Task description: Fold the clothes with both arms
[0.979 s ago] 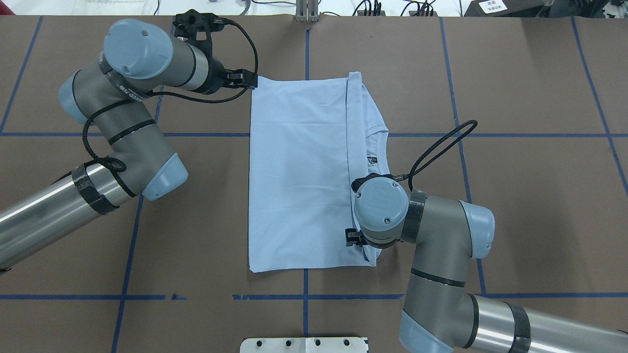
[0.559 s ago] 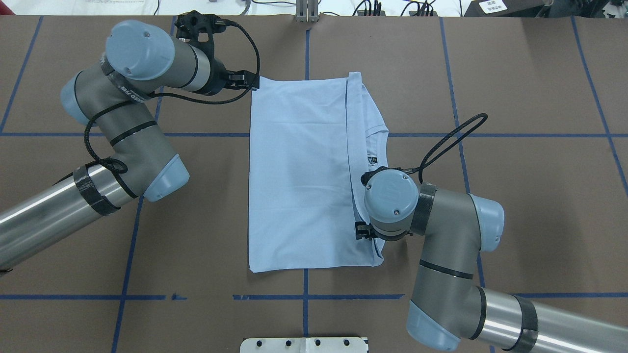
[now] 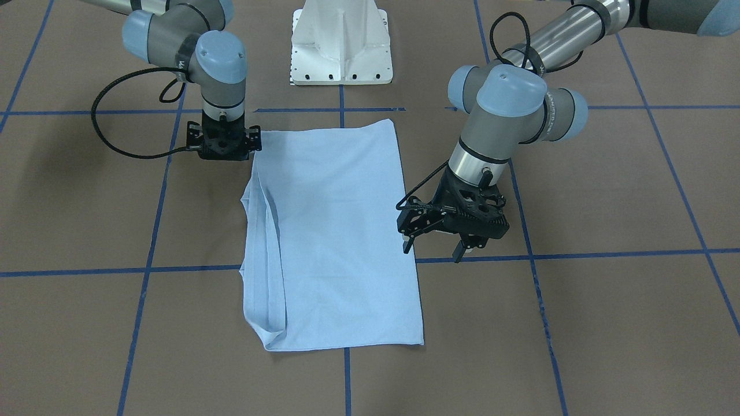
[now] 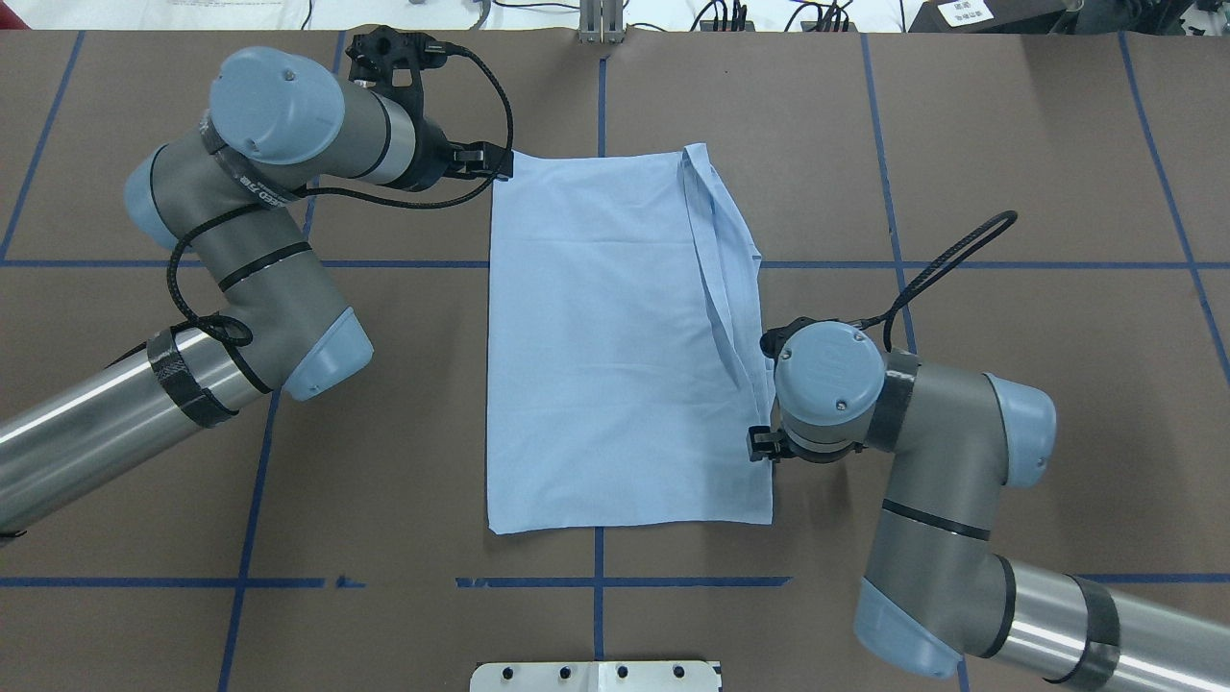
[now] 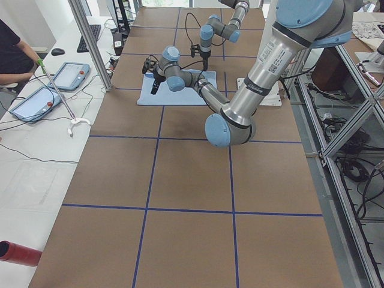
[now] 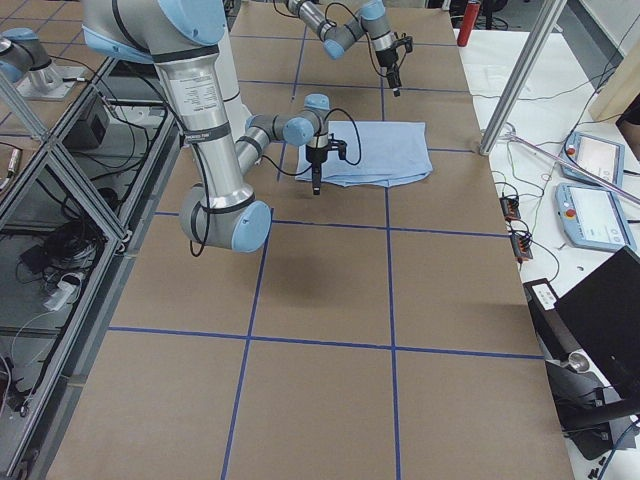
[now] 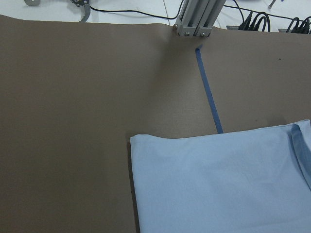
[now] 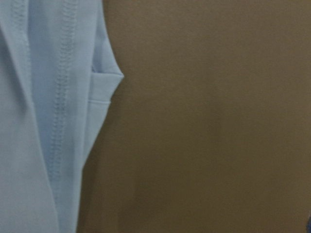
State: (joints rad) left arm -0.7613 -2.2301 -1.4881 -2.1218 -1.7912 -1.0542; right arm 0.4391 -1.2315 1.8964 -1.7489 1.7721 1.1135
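The pale light-blue T-shirt [image 4: 596, 346] lies folded into a tall rectangle in the middle of the brown table; its print and neck label are hidden. My right gripper [image 4: 762, 447] points down at the shirt's right edge near the front corner, open at the top layer's edge; it shows in the front view [image 3: 224, 151] too. The right wrist view shows the stitched hem [image 8: 63, 97]. My left gripper [image 3: 433, 248] is open and empty, raised beside the shirt's far left corner [image 4: 495, 161]. The left wrist view shows that corner [image 7: 133, 141] with no fingers in sight.
The white pedestal base [image 3: 341, 46] stands at the table's near edge. Blue tape lines [image 4: 601, 96] grid the table. An aluminium post [image 4: 601, 19] and cables sit at the far edge. An operator [image 5: 12, 54] and tablets [image 5: 69, 75] are beyond it.
My right gripper has moved to the right, drawing the top layer's edge with it over the collar and neck label. The left gripper has hardly moved.
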